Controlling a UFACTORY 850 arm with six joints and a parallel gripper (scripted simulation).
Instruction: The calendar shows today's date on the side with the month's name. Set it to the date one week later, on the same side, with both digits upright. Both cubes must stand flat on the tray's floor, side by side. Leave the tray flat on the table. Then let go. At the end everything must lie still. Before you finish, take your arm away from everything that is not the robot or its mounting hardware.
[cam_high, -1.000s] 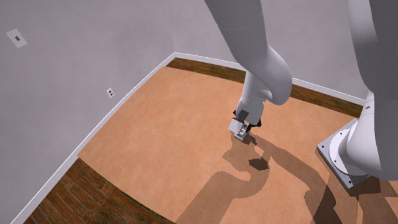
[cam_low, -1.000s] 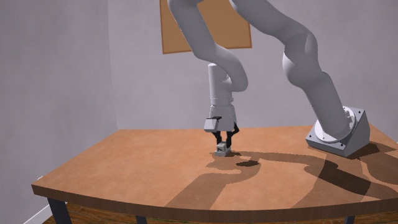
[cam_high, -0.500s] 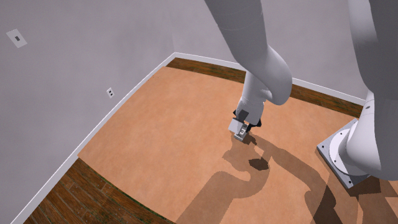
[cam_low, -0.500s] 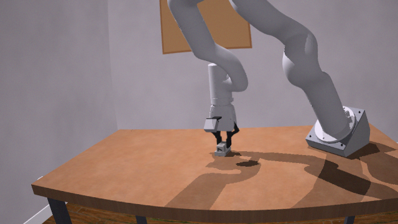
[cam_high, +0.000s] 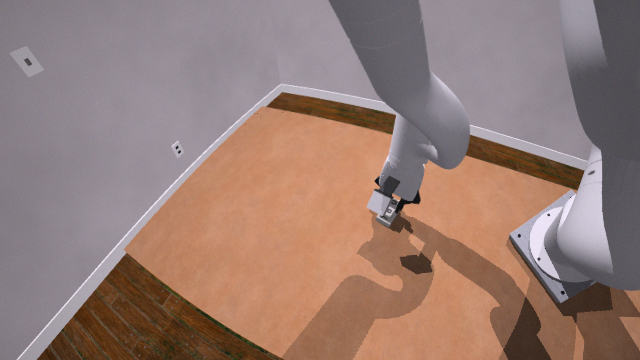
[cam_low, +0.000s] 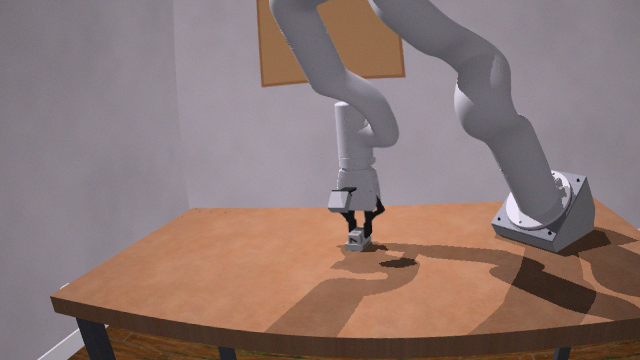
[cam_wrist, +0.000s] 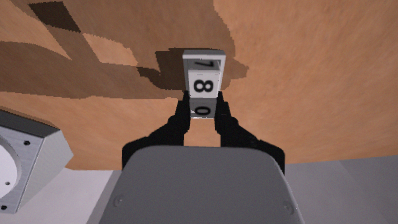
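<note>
My gripper (cam_high: 392, 207) (cam_low: 359, 231) (cam_wrist: 202, 99) is shut on a small white digit cube (cam_high: 386, 216) (cam_low: 356, 241) (cam_wrist: 204, 82). It holds the cube low over the middle of the wooden table (cam_high: 250, 200) (cam_low: 200, 260) (cam_wrist: 325, 75), at or just above the surface. In the wrist view one cube shows an 8 and another a 0, with a 7 above the 8 in the picture. The tray and a second cube show in the wrist view, right at the gripped cube.
The robot's grey base (cam_high: 545, 250) (cam_low: 550, 220) (cam_wrist: 20, 160) is bolted to the table to the right of the gripper. The arm's shadows lie across the table, with a small dark shadow patch (cam_high: 416, 263) (cam_low: 397, 262) close to the cube.
</note>
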